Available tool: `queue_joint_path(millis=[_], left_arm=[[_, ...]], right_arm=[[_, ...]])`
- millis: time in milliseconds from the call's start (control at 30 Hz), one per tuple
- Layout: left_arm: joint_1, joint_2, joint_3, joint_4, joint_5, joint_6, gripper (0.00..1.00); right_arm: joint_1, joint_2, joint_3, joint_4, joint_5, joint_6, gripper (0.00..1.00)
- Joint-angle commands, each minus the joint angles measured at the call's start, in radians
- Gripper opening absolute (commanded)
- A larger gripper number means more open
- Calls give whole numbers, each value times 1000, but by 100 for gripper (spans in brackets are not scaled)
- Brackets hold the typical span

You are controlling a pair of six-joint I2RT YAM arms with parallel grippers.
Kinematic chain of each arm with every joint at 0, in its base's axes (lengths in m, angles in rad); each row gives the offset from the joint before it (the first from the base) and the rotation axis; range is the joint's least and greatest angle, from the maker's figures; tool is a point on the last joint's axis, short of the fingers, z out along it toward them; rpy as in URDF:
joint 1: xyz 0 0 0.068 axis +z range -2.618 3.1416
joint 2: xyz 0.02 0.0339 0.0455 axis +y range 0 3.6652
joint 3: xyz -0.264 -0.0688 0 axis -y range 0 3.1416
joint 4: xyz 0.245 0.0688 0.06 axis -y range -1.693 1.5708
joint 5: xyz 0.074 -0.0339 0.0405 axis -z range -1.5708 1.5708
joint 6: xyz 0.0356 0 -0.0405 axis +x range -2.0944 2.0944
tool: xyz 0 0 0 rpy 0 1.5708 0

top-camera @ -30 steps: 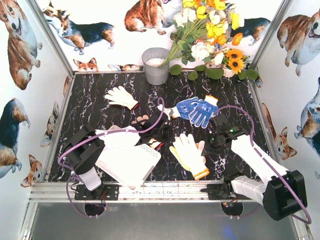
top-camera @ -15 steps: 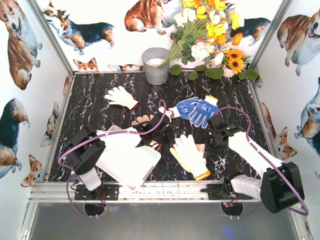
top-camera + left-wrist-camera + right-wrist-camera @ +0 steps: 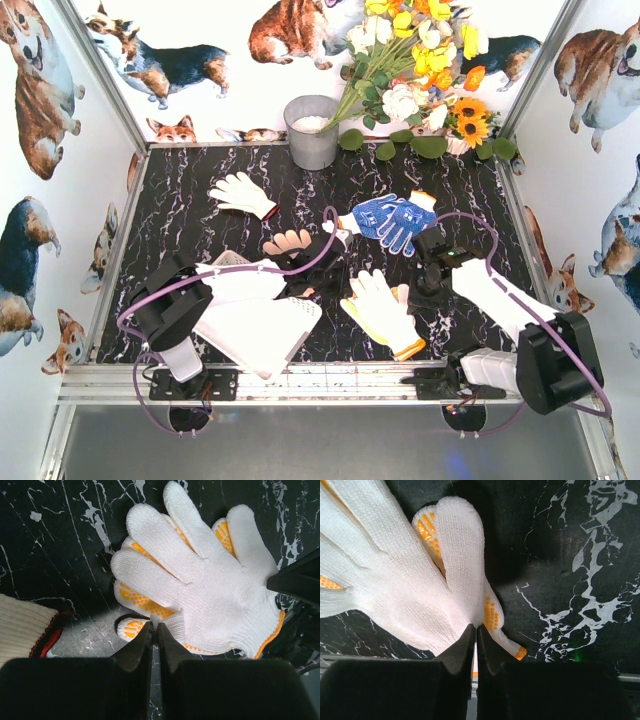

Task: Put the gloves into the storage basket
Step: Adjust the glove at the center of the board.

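Observation:
A white glove with orange dots (image 3: 382, 312) lies over a second one at the middle front of the black table. My left gripper (image 3: 330, 285) (image 3: 155, 626) is shut on a pinch of its fabric at the little finger. From the right, my right gripper (image 3: 412, 292) (image 3: 475, 627) is shut on the edge of the white glove (image 3: 395, 590). The white storage basket (image 3: 250, 335) sits tilted at the front left under my left arm. More gloves lie farther back: a white one (image 3: 243, 192), a blue dotted pair (image 3: 392, 220) and a peach one (image 3: 288, 241) beside my left wrist.
A grey metal bucket (image 3: 312, 130) and a bunch of flowers (image 3: 420, 80) stand at the back wall. A cream glove with a red cuff (image 3: 25, 625) lies by the basket corner. Printed walls close in both sides, and a metal rail (image 3: 320, 380) runs along the near edge.
The left gripper has crept slightly toward the front, uncovering more of the peach glove. The right arm has swung inward, and the white glove has shifted slightly right.

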Motion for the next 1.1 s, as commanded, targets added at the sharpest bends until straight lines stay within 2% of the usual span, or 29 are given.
queue_joint_path(millis=[0, 67, 267, 467, 567, 733, 1067], left_arm=[[-8, 31, -14, -1, -20, -16, 0], [-9, 35, -14, -6, -26, -14, 0], [-8, 62, -10, -36, -57, 1, 1], [-8, 88, -11, -29, -54, 7, 1], [-8, 95, -13, -31, -61, 11, 1], [-8, 109, -10, -26, -55, 15, 0], [-8, 104, -11, -31, -62, 25, 0]], right_arm=[[12, 18, 32, 55, 37, 10, 2], [17, 16, 32, 51, 42, 14, 7], [33, -42, 31, -4, 46, 47, 36], [43, -152, 59, -140, 46, 129, 52], [47, -198, 69, -235, 36, 179, 54], [80, -257, 38, -331, 28, 289, 53], [130, -318, -107, -236, 43, 462, 45]])
